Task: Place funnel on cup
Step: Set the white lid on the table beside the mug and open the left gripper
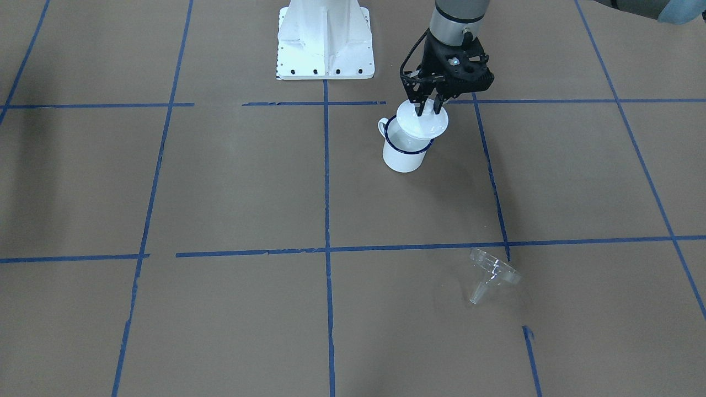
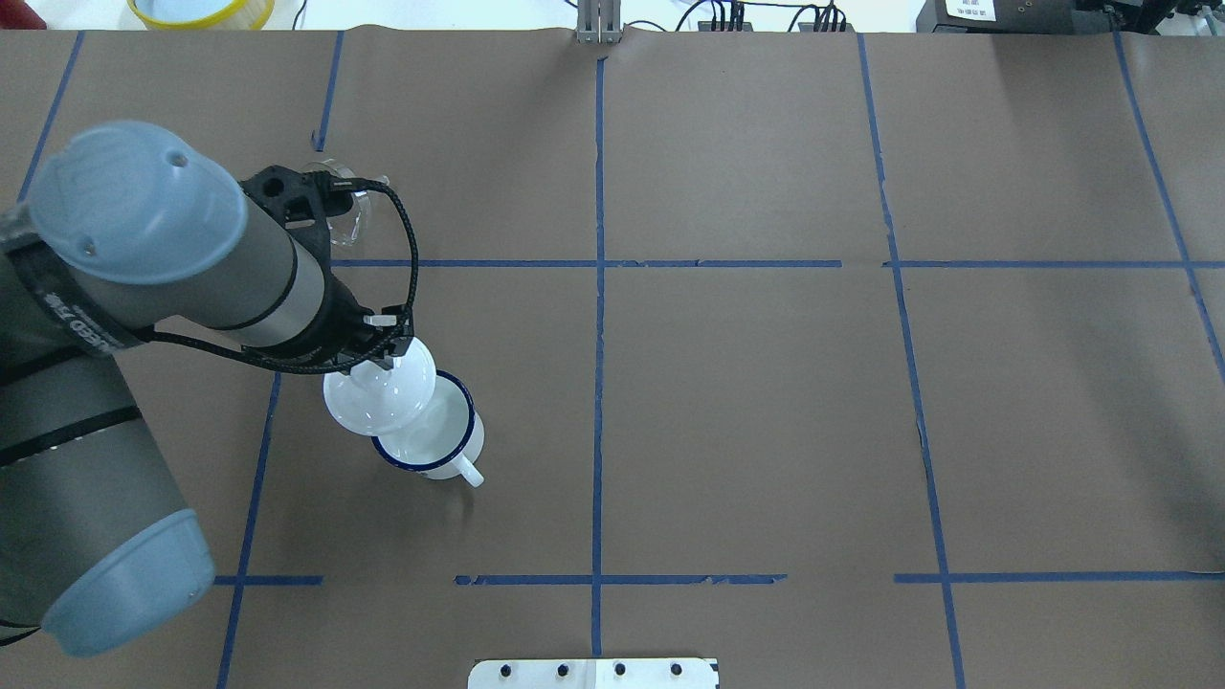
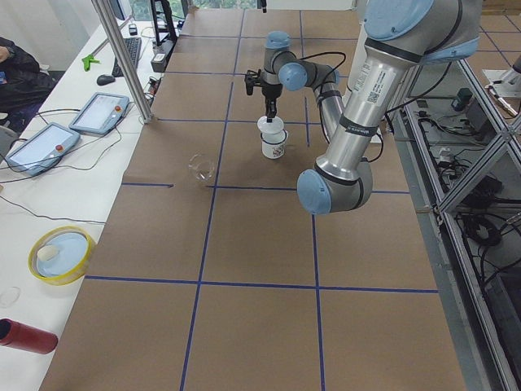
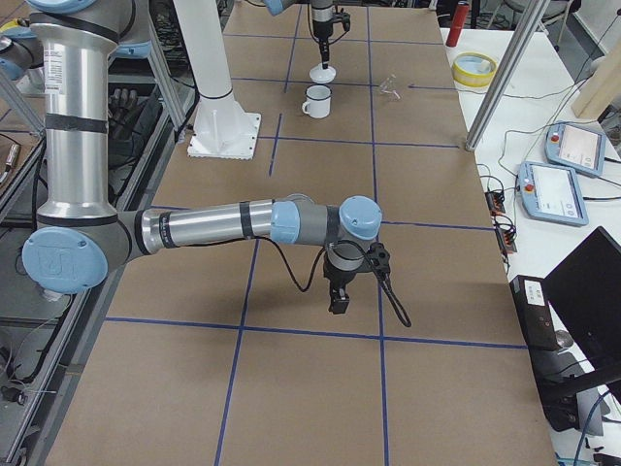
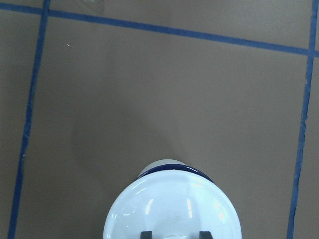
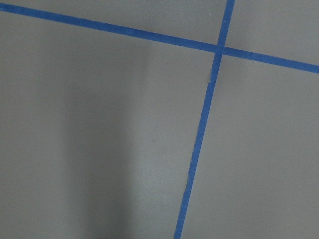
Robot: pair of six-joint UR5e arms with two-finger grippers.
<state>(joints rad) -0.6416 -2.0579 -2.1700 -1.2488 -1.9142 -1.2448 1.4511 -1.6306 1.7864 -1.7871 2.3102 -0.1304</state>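
Note:
The clear funnel [image 1: 492,274] lies on its side on the brown paper, away from the arms; it also shows in the overhead view [image 2: 349,206], partly behind my left wrist. The white mug [image 1: 405,154] with a dark blue rim stands upright and open. My left gripper [image 1: 427,107] is shut on the knob of a round white domed lid [image 1: 423,122], held tilted just above the mug's rim, partly over its mouth [image 2: 435,440]. The left wrist view shows the lid [image 5: 172,209] over the mug. My right gripper [image 4: 337,303] hovers low over bare paper far from them; I cannot tell its state.
The robot's white base plate [image 1: 325,60] stands near the mug. Blue tape lines [image 1: 326,220] cross the brown paper. A yellow bowl [image 4: 473,68] and tablets [image 4: 571,175] sit on the side table beyond the paper's edge.

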